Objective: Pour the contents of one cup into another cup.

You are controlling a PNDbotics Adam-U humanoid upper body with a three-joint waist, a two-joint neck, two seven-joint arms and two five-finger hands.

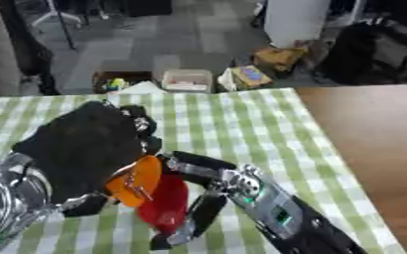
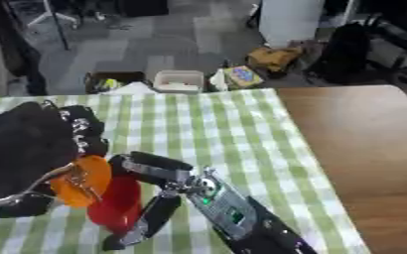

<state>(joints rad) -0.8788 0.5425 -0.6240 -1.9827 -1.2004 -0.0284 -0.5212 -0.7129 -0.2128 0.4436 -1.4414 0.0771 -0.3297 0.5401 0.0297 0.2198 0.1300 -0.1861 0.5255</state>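
Your right hand (image 1: 209, 196) curls round the red plastic cup (image 1: 165, 202); at 10 o'clock, left hand (image 1: 90, 149) grips the tilted orange plastic cup (image 1: 136, 181).

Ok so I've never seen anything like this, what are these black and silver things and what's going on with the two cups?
Both pictures come from a camera in a humanoid robot's head, looking down at a table with a green checked cloth. The black and silver shapes are its two arms. The left hand holds an orange cup tipped on its side. The right hand curls round a red cup, which stands just below the orange one. It looks like pouring, though I cannot see any contents.
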